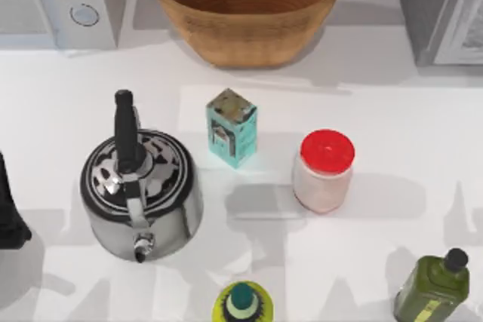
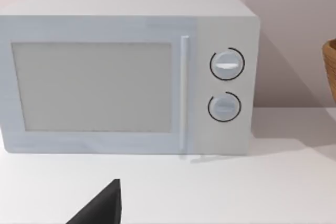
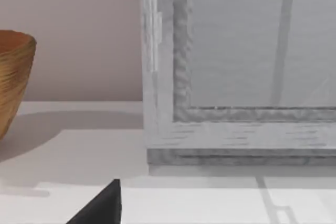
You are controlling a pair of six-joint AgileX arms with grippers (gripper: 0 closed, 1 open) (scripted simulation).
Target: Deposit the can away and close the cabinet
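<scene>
The can is out of view. The grey cabinet (image 1: 441, 9) stands at the table's back right corner, and its pale framed front (image 3: 236, 77) looms close in the right wrist view. A dark part of my left arm (image 1: 9, 216) shows at the table's left edge. One black finger (image 2: 102, 205) of my left gripper points toward the microwave. One black finger (image 3: 102, 205) of my right gripper points toward the cabinet's base. Nothing is seen held by either.
A steel kettle (image 1: 142, 190) stands front left, a teal box (image 1: 232, 127) mid-table and a red-lidded whitish jar (image 1: 324, 171) to its right. At the back sit a wicker basket (image 1: 247, 5) and a microwave (image 1: 60, 1). An olive bottle (image 1: 434, 288) and a yellow-green bottle (image 1: 243, 303) line the front edge.
</scene>
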